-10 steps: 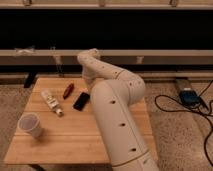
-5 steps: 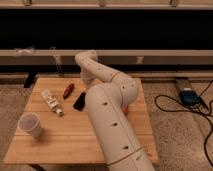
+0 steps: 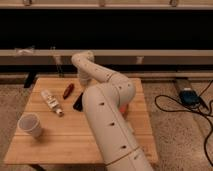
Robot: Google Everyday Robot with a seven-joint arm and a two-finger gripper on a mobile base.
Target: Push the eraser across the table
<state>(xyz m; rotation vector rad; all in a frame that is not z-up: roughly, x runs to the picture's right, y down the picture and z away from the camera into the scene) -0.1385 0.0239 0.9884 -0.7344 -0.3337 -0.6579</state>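
Table (image 3: 60, 145): pale wooden planks running lengthwise, rectangular, standing on a speckled floor (image 3: 170, 145).
Eraser (image 3: 78, 102): small flat black block, lying on the table left of centre, set at an angle to the planks; right side meets the edge of the white arm in the view.
Arm (image 3: 107, 125): thick white segments, rising from the bottom of the view, bent at an elbow over the table's right half, then reaching back left to a second joint near the far edge and turning downward.
Gripper (image 3: 83, 84): at the downward end of the arm, low over the table, just beyond the eraser on its far side; lower part hidden behind the large arm segment.
Grip state: cannot tell. Contact with the eraser likewise not to be judged.
Red item (image 3: 68, 90): small, slim, lying flat just left of the eraser and a little farther back; near it but apart.
Bottle (image 3: 51, 101): white-labelled, lying on its side, diagonal to the planks, left of the eraser and the red item.
Paper cup (image 3: 30, 125): upright, mouth open upward, near the table's front left corner, well apart from the eraser.
Orange patch (image 3: 124, 107): showing at the arm's right flank above the tabletop; nature not clear.
Floor at right: black cables (image 3: 170, 107) looping beside a blue box (image 3: 189, 96).
Background: dark wall crossed by pale horizontal rails (image 3: 150, 52).
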